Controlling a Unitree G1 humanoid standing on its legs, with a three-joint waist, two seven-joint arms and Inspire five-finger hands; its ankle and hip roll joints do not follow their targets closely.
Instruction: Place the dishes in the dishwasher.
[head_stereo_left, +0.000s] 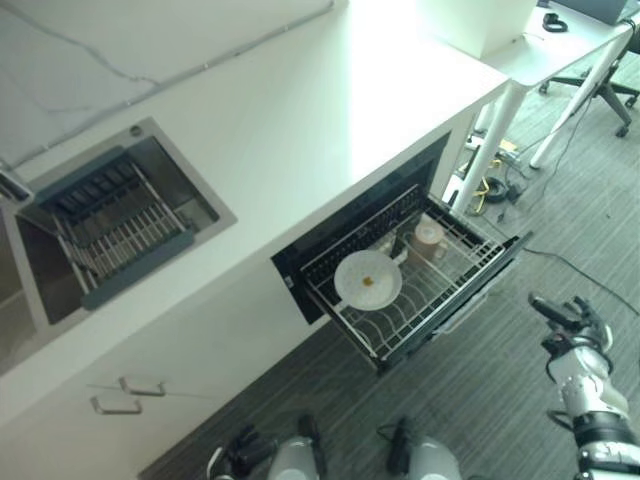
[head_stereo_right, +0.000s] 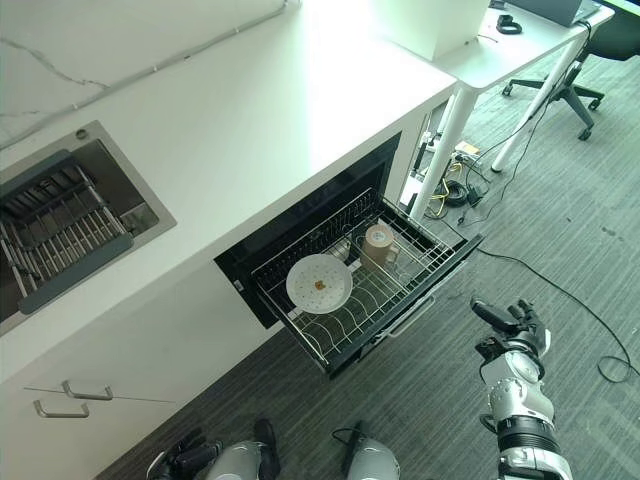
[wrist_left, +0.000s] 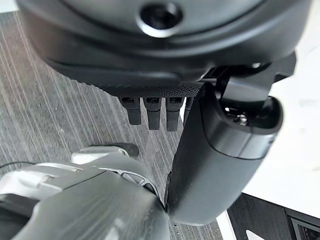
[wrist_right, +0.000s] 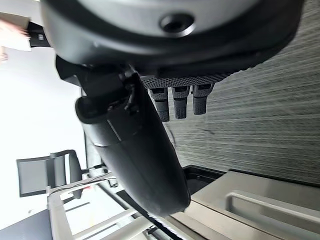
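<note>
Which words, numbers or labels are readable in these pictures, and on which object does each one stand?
None can be read.
Round white plate in the pulled-out wire dishwasher rack: a small brownish spot, no letters.
Tan cylindrical cup beside it: any print is too small to tell.
White countertop: plain.

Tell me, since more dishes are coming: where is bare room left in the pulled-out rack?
The rack's near-left end, beyond the white plate, looks bare. The middle with the plate and the brown cup is crowded.
</note>
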